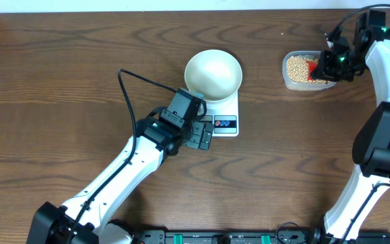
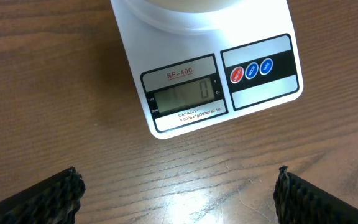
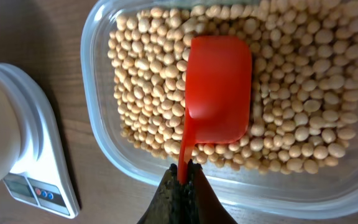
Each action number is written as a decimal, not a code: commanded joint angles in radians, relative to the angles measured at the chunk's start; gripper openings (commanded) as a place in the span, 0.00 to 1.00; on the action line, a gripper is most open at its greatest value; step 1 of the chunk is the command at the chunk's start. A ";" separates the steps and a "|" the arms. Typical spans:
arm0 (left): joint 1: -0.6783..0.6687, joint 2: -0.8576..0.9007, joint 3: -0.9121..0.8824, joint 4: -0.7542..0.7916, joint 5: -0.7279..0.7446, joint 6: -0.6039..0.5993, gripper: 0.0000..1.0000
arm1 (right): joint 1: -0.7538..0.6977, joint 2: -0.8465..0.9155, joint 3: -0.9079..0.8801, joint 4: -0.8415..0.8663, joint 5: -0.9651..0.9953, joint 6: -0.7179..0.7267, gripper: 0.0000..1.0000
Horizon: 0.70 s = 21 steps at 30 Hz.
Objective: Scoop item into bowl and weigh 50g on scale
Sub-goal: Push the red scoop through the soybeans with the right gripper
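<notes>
My right claw [image 3: 184, 177] is clamped on the handle of a red scoop [image 3: 219, 87] resting on soybeans [image 3: 148, 81] in a clear tub [image 3: 98, 124]. My left claw [image 2: 178, 182] gapes wide above the bench [image 1: 80, 68], just before the scale [image 2: 166, 106], which carries the white bowl [image 1: 212, 73].

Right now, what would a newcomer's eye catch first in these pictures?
The bright red scoop, held by its handle in the shut right end effector, sits over the beige beans in the clear tub at the far right. At the centre, the empty white bowl stands on the scale, whose display shows zero, with the open left end effector beside it.
</notes>
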 commanded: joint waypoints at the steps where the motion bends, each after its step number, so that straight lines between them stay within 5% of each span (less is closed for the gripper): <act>1: 0.002 -0.008 -0.008 0.001 -0.012 0.006 1.00 | 0.009 0.041 0.001 -0.028 -0.051 -0.029 0.01; 21: 0.002 -0.008 -0.008 0.001 -0.012 0.005 1.00 | -0.008 0.042 0.001 -0.041 -0.074 -0.037 0.01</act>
